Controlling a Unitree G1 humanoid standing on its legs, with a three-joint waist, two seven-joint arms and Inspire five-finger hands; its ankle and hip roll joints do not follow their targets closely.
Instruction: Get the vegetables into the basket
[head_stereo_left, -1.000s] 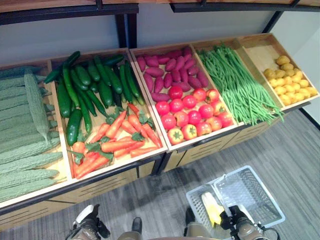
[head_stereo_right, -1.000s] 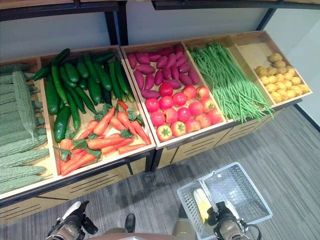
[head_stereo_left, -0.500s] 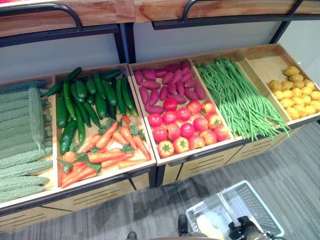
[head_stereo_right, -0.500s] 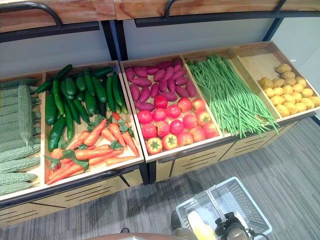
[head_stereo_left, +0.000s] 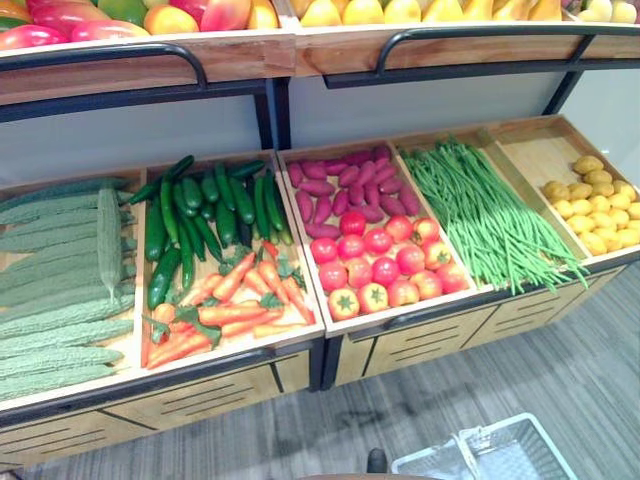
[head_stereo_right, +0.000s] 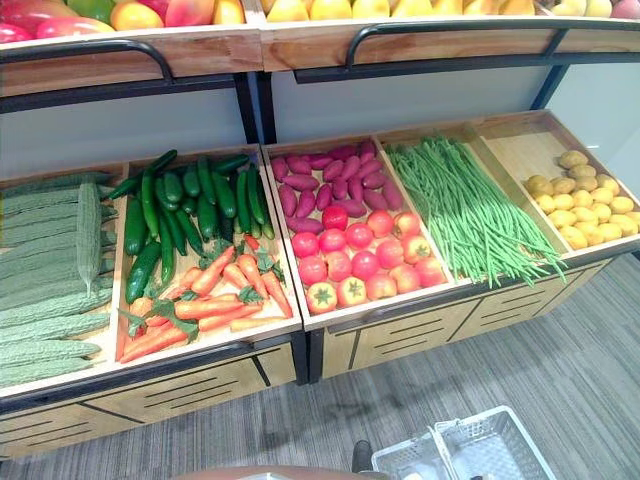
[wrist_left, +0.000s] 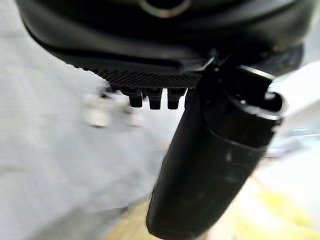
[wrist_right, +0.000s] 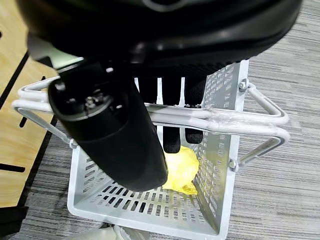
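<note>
Scene: wooden produce crates (head_stereo_left: 330, 330) line a sloped display stand, with a shelf of fruit (head_stereo_left: 150, 20) above at 12 o'clock.
Basket: the white wire basket (wrist_right: 220, 150) hangs low at 5 o'clock in the head views, over grey floor (head_stereo_right: 560, 360); one yellow plastic bag already lies on its bottom.
Right hand: the right hand (wrist_right: 170, 95) is curled round the basket's paired wire handles (wrist_right: 230, 120), carrying it.
Left hand: the left hand (wrist_left: 215, 150) appears close up in its wrist view with its short fingers (wrist_left: 150, 97) spread and nothing visibly in them; open and empty, as far as can be judged.
Carrots: carrots (head_stereo_left: 235, 300) sit at 7 o'clock of centre with leafy tops; likely stiff and light, best taken round the thick orange body, not the leaves.
Cucumbers: cucumbers (head_stereo_left: 205, 205) lie behind the carrots; smooth and probably slippery, so a wrap round the middle looks safest.
Tomatoes: tomatoes (head_stereo_left: 385, 265) fill the middle crate's front; round and likely to roll, better cupped from above.
Sweet potatoes: purple sweet potatoes (head_stereo_left: 340, 185) lie behind the tomatoes; they look firm and easy to grip.
Green beans: green beans (head_stereo_left: 490, 215) at 2 o'clock are thin and loose, likely the hardest to pick singly.
Others: bitter gourds (head_stereo_left: 60, 280) lie at 9 o'clock, small potatoes (head_stereo_left: 595, 200) at 3 o'clock.
</note>
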